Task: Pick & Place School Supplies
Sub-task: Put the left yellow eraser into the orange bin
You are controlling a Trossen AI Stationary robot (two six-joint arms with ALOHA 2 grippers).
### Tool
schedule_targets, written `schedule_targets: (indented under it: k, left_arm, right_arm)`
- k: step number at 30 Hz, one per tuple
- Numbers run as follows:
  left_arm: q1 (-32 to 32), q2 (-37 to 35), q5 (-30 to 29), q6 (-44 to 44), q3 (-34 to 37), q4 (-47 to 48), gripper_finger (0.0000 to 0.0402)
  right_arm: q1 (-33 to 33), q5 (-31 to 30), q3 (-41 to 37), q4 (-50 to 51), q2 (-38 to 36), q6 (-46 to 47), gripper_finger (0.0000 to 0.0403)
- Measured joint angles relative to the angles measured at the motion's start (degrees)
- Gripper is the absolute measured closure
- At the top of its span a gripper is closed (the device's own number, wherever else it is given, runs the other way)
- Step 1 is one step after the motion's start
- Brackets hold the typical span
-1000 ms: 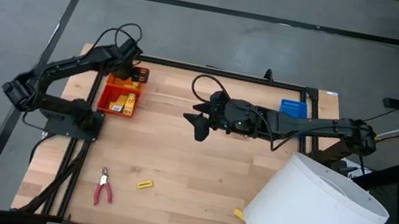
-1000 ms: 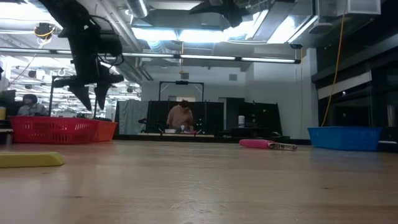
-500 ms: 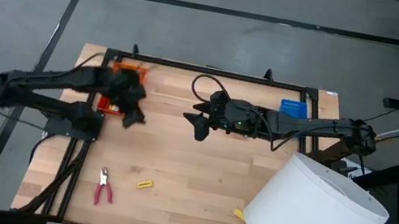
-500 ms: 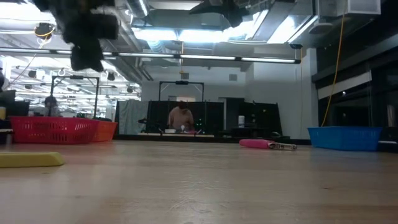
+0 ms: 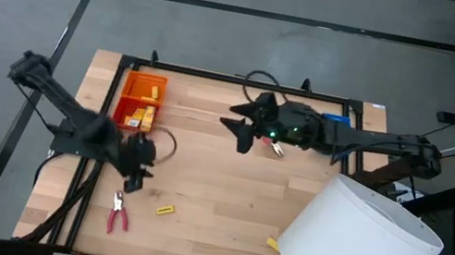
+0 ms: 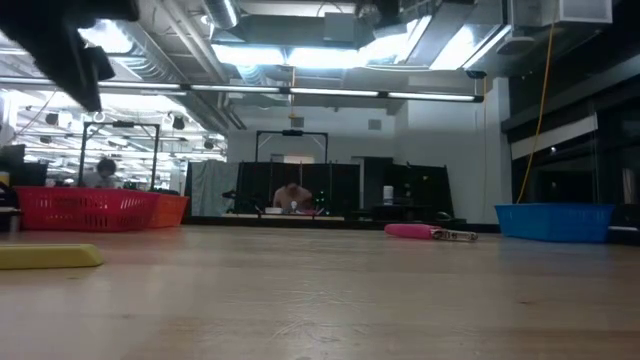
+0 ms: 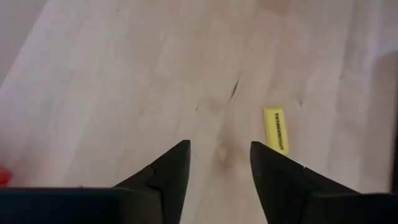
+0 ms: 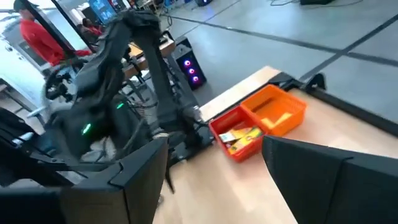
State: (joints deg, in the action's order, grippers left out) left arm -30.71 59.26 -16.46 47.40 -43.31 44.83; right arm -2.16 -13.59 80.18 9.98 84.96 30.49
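High view: left gripper [image 5: 133, 178] above bare table, red-handled pliers [image 5: 117, 212] and yellow pack [image 5: 164, 209] just beyond; right gripper [image 5: 245, 135] parted, empty, mid-table.
Left wrist view: fingers [image 7: 173, 167] apart, empty; yellow pack ahead.

My left gripper [image 5: 133, 178] hangs just above the pliers [image 5: 117, 212] — a block [image 5: 164, 209] lies to their right, trays [image 5: 137, 102] behind, at the table's [image 5: 218, 182] far-left.

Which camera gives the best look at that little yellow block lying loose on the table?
The left wrist view: the yellow block shows clearly in it. The high view shows it tiny; the low view edge-on; the right wrist view misses it.
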Motion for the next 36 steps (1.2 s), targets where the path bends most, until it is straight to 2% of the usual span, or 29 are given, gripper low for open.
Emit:
schedule_targets:
  k: [2, 6, 12, 23, 30, 36]
  left_arm:
    - [-2.0, 4.4, -1.7, 1.9, 0.0, -1.9, 0.0225]
    - [-3.8, 13.0, -1.3, 3.8, 0.0, -7.2, 0.02]
    - [-5.4, 20.1, -0.8, 2.3, -0.1, -16.7, 0.0185]
    - [-7.6, 32.3, 0.0, 0.8, -6.2, -15.1, 0.0211]
    - [-7.9, 38.1, 0.6, 2.0, -10.5, -17.4, 0.021]
    - [-7.6, 41.6, 1.3, 7.5, -10.9, -16.9, 0.0211]
  right_arm:
    - [0.9, 0.2, 0.0, 1.8, -1.1, -1.3, 0.0135]
    - [2.9, 1.5, 0.0, 9.0, -2.5, -5.8, 0.0135]
    - [7.2, 8.2, 0.0, 16.1, -2.7, -9.8, 0.0135]
    - [12.3, 14.9, 0.0, 18.8, -2.7, -14.3, 0.0135]
    - [12.5, 15.8, 0.0, 22.0, -3.8, -15.6, 0.0135]
    - [12.4, 16.0, -1.9, 22.0, -5.4, -15.1, 0.0135]
